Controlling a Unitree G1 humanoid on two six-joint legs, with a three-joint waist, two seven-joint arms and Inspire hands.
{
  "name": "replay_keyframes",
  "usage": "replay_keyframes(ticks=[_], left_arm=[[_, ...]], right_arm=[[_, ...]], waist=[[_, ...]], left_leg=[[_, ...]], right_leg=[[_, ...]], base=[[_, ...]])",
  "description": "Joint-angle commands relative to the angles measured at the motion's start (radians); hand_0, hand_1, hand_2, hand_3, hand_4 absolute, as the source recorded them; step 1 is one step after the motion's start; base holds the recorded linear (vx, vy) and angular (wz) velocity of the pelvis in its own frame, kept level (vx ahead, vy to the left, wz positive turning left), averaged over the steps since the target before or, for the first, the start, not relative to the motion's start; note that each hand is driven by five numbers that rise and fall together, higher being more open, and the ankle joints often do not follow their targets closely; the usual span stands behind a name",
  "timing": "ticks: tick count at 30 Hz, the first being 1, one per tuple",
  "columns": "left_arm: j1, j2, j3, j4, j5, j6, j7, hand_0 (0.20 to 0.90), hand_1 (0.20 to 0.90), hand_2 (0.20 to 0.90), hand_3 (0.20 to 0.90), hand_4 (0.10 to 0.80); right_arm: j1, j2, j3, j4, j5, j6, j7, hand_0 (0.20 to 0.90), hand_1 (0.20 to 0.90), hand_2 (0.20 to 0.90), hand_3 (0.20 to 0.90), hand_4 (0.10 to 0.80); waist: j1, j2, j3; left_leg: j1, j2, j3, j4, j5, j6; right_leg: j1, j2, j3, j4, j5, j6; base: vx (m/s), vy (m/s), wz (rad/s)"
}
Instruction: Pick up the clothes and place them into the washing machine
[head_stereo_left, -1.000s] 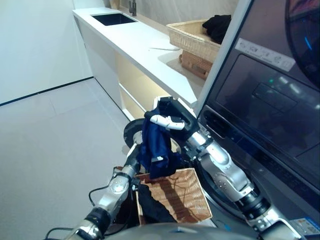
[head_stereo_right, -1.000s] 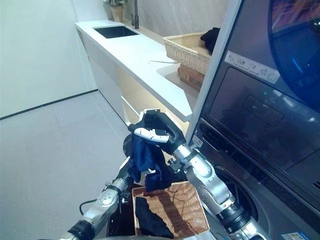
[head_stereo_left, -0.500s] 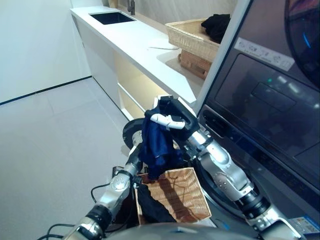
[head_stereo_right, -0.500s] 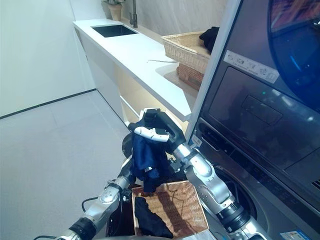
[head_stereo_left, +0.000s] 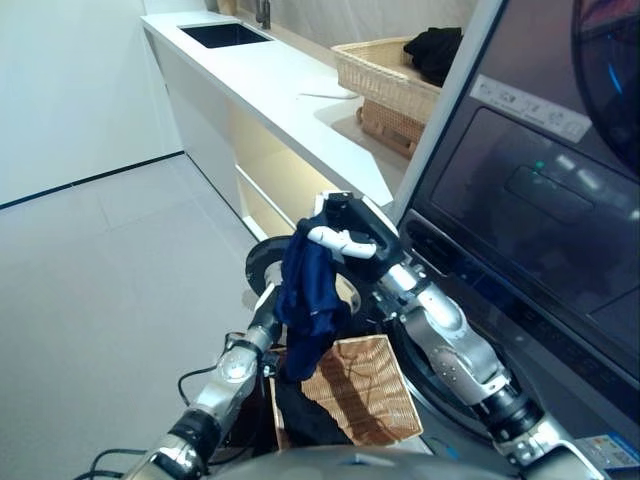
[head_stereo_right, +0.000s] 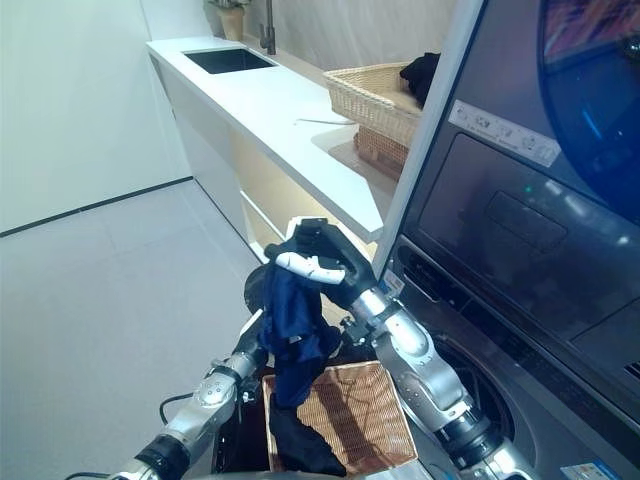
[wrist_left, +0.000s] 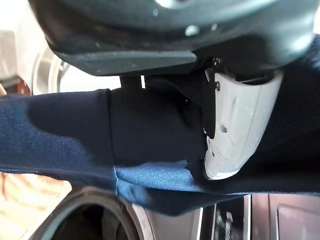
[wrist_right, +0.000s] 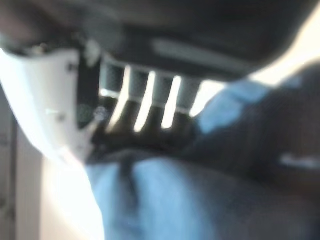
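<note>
The right robot hand (head_stereo_left: 350, 232) has its fingers and white-capped thumb curled round the top of a dark blue garment (head_stereo_left: 308, 290), which hangs from it in the air above the wicker basket (head_stereo_left: 362, 392) on the floor, in front of the washing machine (head_stereo_left: 520, 230). Compared with a second ago, this hand has hardly moved, but the cloth hangs differently: its lower edge, which then bunched wide just over the basket's rim, now hangs longer and narrower, with more of the woven basket floor showing beside it. The left robot hand (wrist_left: 235, 125) is mostly hidden behind the garment in the head views; its own wrist view shows the white thumb pressed against the blue fabric and the cloth wrapped across the palm, so it too grips the garment, where a second ago it was open. A second dark piece of clothing (head_stereo_right: 300, 440) lies in the basket's near corner, unmoved. On the white bench (head_stereo_left: 290, 95) beyond, a larger wicker basket (head_stereo_left: 385, 70) holds black clothing (head_stereo_left: 435, 48), and the sink (head_stereo_left: 225, 36) is set in the far end; none of these has changed.
</note>
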Motion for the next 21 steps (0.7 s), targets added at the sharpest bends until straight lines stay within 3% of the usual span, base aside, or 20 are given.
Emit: replay_keyframes(ticks=[1, 12, 21], left_arm=[[-0.097, 0.019, 0.067, -0.052, 0.023, -0.118, 0.017, 0.200, 0.200, 0.200, 0.200, 0.300], [-0.028, 0.080, 0.222, -0.123, 0.050, -0.143, 0.052, 0.200, 0.200, 0.200, 0.200, 0.300], [-0.026, 0.110, 0.300, -0.201, 0.047, -0.153, 0.064, 0.200, 0.200, 0.200, 0.200, 0.300]], right_arm=[[0.002, 0.047, -0.144, -0.067, 0.007, -0.135, -0.009, 0.200, 0.200, 0.200, 0.200, 0.300], [0.124, 0.112, -0.291, 0.015, -0.105, -0.174, -0.051, 0.200, 0.200, 0.200, 0.200, 0.300], [0.160, 0.121, -0.301, 0.088, -0.160, -0.158, -0.035, 0.200, 0.200, 0.200, 0.200, 0.300]], waist=[[0.010, 0.008, -0.057], [0.008, 0.021, -0.053], [0.009, 0.025, -0.052]], left_leg=[[0.045, -0.030, 0.002, 0.012, -0.098, -0.037], [0.050, -0.029, 0.004, 0.007, -0.099, -0.039], [0.051, -0.028, 0.001, 0.006, -0.099, -0.041]], right_leg=[[-0.001, 0.022, 0.007, 0.030, -0.034, 0.011], [0.002, 0.026, 0.008, 0.025, -0.039, 0.011], [0.004, 0.027, 0.006, 0.024, -0.040, 0.011]], base=[[0.000, 0.000, 0.00], [0.000, 0.000, 0.00], [-0.001, -0.002, 0.01]])
